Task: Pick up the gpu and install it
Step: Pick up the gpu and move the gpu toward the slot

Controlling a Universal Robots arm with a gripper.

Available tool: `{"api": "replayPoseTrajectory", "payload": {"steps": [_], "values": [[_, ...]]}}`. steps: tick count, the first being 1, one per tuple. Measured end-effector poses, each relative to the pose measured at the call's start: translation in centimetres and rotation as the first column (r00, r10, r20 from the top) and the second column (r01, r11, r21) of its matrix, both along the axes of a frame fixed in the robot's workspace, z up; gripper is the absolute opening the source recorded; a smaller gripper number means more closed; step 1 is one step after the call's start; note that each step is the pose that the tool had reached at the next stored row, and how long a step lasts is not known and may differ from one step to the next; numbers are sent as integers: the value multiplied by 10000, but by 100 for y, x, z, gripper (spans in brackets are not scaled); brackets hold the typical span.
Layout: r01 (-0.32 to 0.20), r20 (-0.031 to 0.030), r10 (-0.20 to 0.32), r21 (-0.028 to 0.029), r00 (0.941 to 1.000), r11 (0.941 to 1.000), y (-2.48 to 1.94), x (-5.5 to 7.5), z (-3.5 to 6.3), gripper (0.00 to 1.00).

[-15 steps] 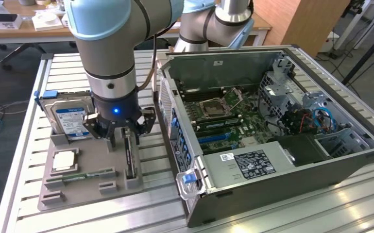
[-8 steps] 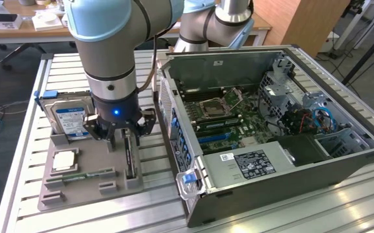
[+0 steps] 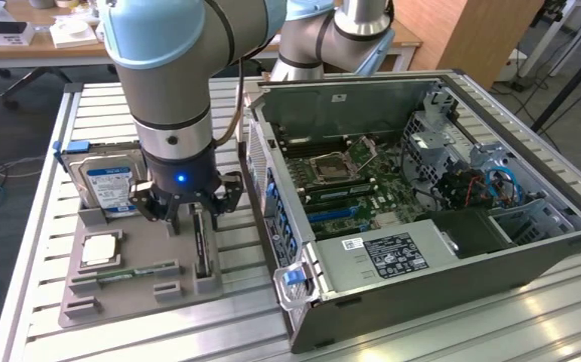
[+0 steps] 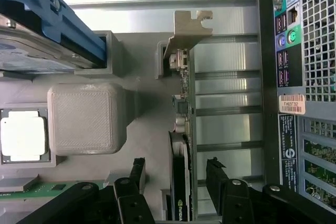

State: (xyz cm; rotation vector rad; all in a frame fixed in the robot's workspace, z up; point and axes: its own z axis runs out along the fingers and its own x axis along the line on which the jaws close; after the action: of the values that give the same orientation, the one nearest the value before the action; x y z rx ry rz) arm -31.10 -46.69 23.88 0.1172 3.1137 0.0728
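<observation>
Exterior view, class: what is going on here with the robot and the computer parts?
The robot's gripper hangs just over the gpu, which stands on edge in a grey tray beside the open computer case. Its jaws are open, one finger either side of the card, not gripping. The gpu is not yet installed.

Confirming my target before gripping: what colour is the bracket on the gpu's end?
Plain silver metal; the bracket shows best in the wrist view.

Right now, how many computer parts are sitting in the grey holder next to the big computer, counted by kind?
Hard drive: 1
Processor chip: 1
Green memory stick: 1
gpu: 1
Total: 4
</observation>
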Motion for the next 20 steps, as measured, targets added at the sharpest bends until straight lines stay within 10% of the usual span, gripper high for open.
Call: {"api": "replayPoseTrajectory", "payload": {"steps": [20], "values": [[-17,0,17,0,10000,10000,-57,27,-6,59]]}}
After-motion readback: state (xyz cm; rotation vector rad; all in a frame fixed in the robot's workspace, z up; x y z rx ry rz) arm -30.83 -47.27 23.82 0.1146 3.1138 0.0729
